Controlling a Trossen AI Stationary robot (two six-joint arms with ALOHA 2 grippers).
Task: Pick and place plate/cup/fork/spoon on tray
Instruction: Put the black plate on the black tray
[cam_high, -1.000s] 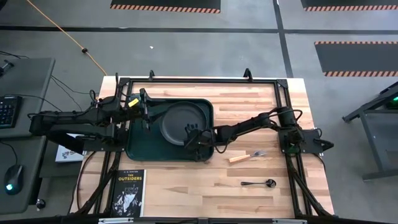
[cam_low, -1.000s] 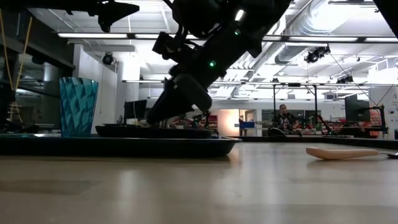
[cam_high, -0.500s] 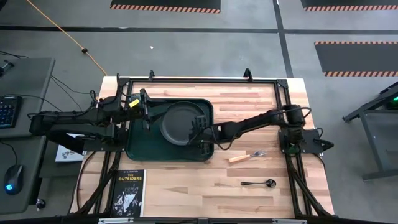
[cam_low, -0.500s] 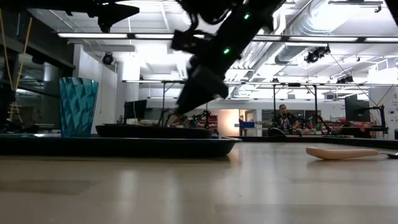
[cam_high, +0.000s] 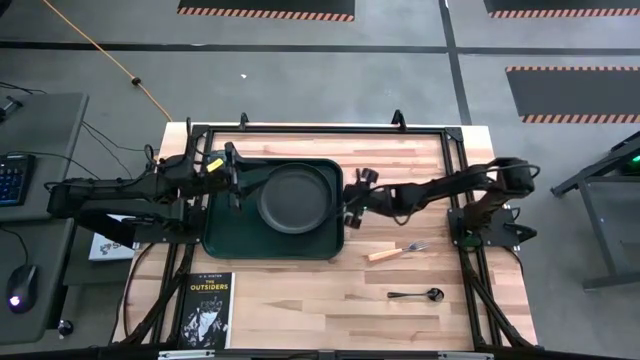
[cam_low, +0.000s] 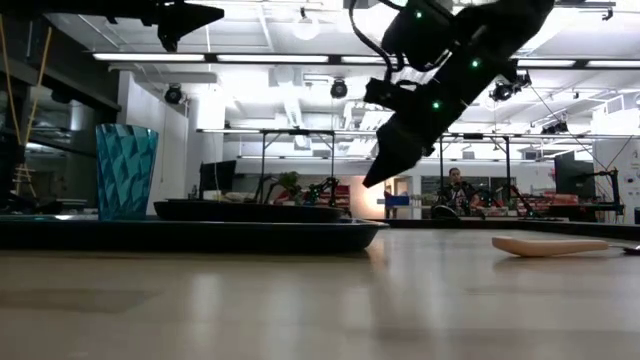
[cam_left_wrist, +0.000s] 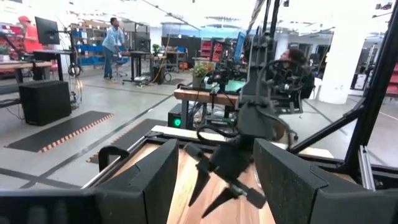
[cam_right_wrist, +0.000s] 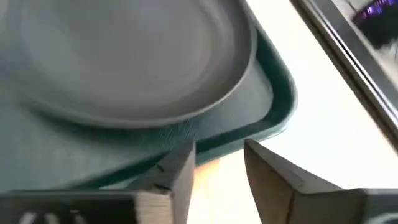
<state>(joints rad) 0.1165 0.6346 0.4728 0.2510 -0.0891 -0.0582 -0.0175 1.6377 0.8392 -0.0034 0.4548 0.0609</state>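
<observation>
hovering right gripper (cam_high: 350, 206), beside tray (cam_high: 225, 238), empty

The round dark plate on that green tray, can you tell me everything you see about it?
The round dark grey-black plate has a raised rim and a smooth, matte, bare surface. It lies flat on the large dark green rectangular tray, filling the tray's right half, its rim close to the tray's right edge. Nothing grips it: the right gripper hangs just off the tray's right edge, holding nothing, with a gap between its fingers.
</observation>
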